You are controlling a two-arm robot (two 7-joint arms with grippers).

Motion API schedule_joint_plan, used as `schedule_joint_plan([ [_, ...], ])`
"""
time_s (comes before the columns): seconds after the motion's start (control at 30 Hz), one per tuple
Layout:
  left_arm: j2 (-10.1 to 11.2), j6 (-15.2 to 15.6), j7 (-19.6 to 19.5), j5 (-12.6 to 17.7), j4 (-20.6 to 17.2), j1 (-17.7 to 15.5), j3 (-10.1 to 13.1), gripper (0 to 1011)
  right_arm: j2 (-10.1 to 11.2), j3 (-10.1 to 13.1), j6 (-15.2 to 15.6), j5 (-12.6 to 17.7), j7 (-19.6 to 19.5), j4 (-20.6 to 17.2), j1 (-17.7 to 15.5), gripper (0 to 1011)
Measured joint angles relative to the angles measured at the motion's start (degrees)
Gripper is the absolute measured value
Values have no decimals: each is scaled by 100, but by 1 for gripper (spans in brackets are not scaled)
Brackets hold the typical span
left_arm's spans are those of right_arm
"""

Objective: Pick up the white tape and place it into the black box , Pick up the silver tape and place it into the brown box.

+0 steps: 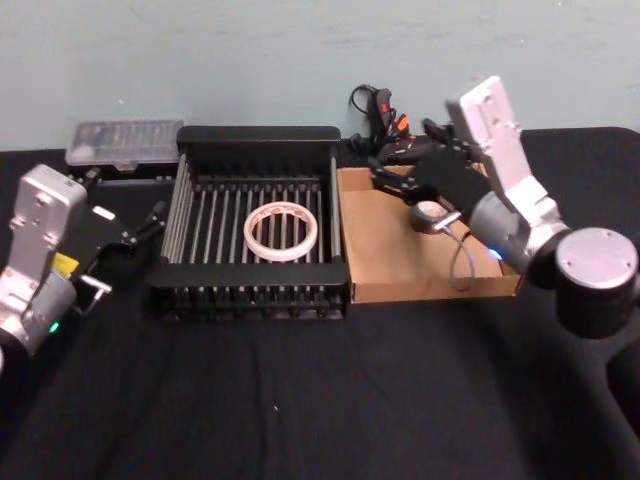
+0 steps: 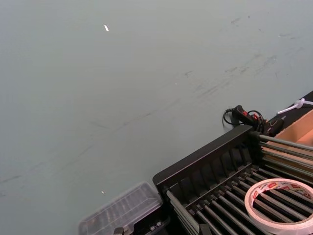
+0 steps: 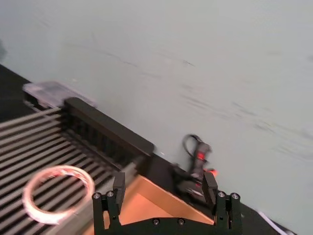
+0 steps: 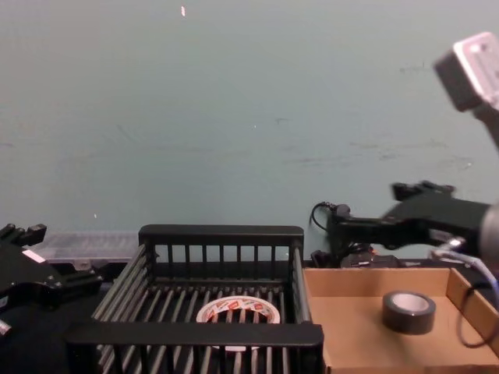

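The white tape (image 1: 281, 231) lies flat on the bars in the middle of the black box (image 1: 256, 135), so that part of the job looks done. The silver tape (image 4: 408, 312) sits flat on the floor of the brown box (image 1: 382, 268), near its middle, and nothing holds it. That looks done too.

The right gripper (image 4: 343, 231) hangs in the air above the far edge of the brown box, well above the silver tape. Its fingers (image 3: 119, 183) are spread wide with nothing between them. I think it is up there because it has no more need to hold the roll, and staying high keeps it from bumping the box walls.

The left gripper (image 1: 150, 222) hangs in the air just to the left of the black box, out of the way. Its fingers are wide open.

A clear plastic case (image 1: 125, 141) sits to the left of the black box's far end, and some black cables (image 1: 378, 112) lie behind the brown box. Both are away from the tapes, so they should not get in the way.
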Motion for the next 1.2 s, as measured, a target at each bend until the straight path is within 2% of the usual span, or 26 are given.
schedule_joint_plan([
  [0.23,0,0,0,0,0,0,0,1001,136,235,-99,-197,-258,-57,-231,1002],
  [0.57,0,0,0,0,0,0,0,1001,214,418,-418,-758,-769,96,-489,1002],
  [0.77,0,0,0,0,0,0,0,1001,193,466,-599,-1050,-1005,234,-568,1002],
  [1.2,0,0,0,0,0,0,0,1001,48,587,-661,-1254,-1069,407,-591,1002],
])
